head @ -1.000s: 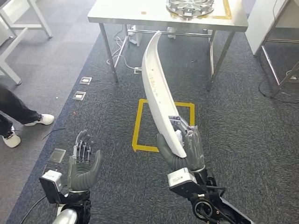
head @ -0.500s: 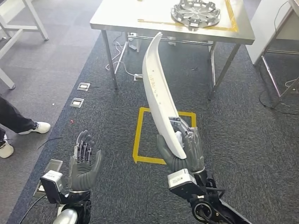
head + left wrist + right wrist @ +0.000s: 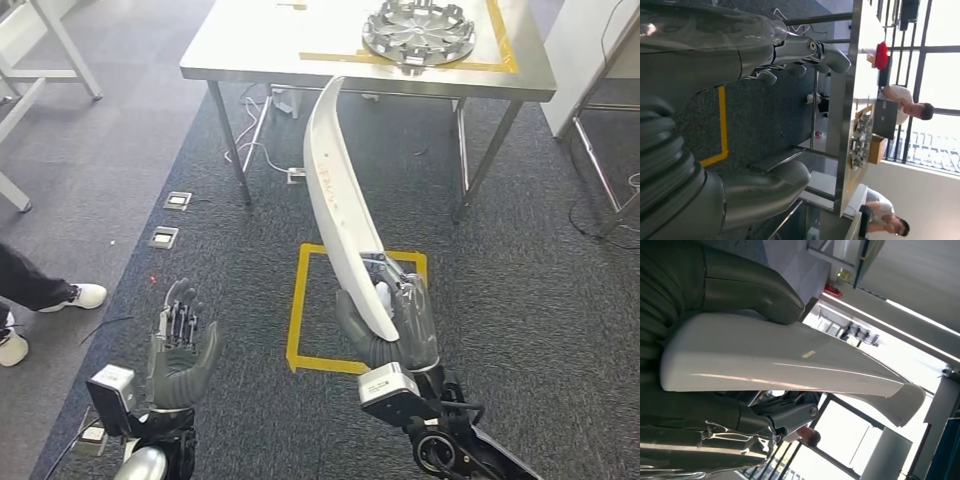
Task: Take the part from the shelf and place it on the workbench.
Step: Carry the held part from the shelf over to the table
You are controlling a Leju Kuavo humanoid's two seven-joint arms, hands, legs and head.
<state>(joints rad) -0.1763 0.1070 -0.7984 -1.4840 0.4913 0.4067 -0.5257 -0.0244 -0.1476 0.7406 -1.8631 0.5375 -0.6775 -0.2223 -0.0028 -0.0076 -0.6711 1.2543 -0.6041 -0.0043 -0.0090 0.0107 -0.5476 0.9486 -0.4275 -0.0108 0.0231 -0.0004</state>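
Left hand: the left hand (image 3: 180, 350) is raised over the dark carpet (image 3: 528, 300), palm up, fingers apart and holding nothing; the left wrist view shows the thumb and fingers (image 3: 806, 50) spread with open air between them.
Right hand: the right hand (image 3: 389, 320) grasps the lower end of the white curved panel (image 3: 336, 200), thumb on one face and fingers on the other, as the right wrist view also shows (image 3: 772, 357).
Panel: long, white and bowed, it rises from the right hand and leans toward the workbench (image 3: 249, 45); its upper tip stands just before the near edge of the bench, not resting on it.
Floor mark: a square of yellow tape (image 3: 296, 310) lies on the carpet beneath the panel and the right hand.
Person: a dark trouser leg and a white shoe (image 3: 87, 294) stand at the left, beside two floor sockets (image 3: 170, 220).
Workbench: a steel table, carrying a grey wheel cover (image 3: 419, 32) inside yellow tape lines toward its far right corner.
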